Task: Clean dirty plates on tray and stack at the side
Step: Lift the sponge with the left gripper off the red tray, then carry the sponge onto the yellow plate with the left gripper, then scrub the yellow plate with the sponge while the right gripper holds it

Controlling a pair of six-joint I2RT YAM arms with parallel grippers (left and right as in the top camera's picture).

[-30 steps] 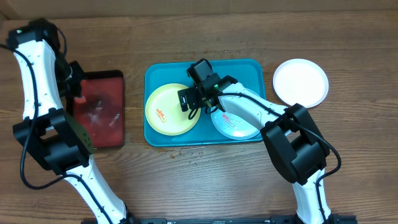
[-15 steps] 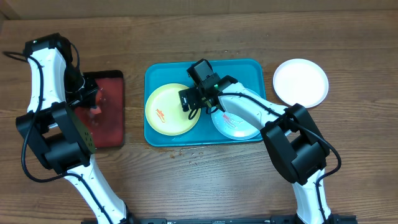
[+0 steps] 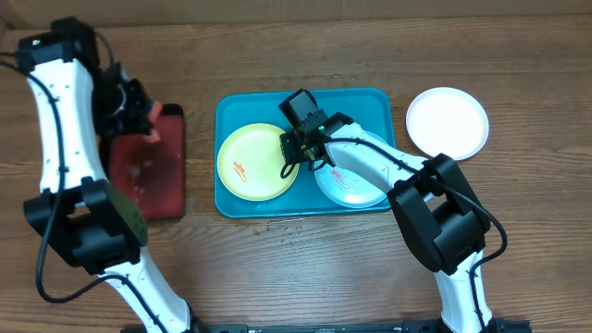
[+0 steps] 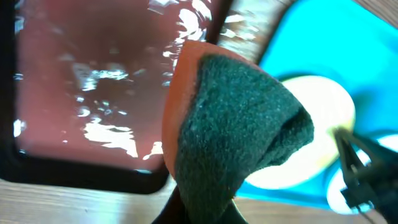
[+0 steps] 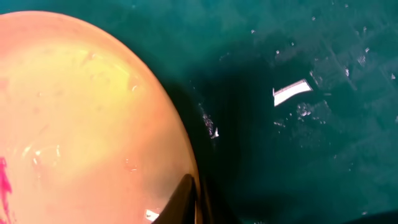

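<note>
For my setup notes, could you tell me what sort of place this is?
Probably a lab bench staged for dishwashing, not a kitchen: bare wooden table, plates on a blue tray, a sponge over a wet red tray.

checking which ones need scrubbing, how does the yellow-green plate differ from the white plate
The yellow-green plate lies inside the teal tray; the white plate sits on the table, right of the tray. The yellow-green plate carries a red-orange smear; the white plate looks clean. The right end effector is at the yellow-green plate's rim; nothing touches the white plate. Both are round, of like size and lying flat.
</note>
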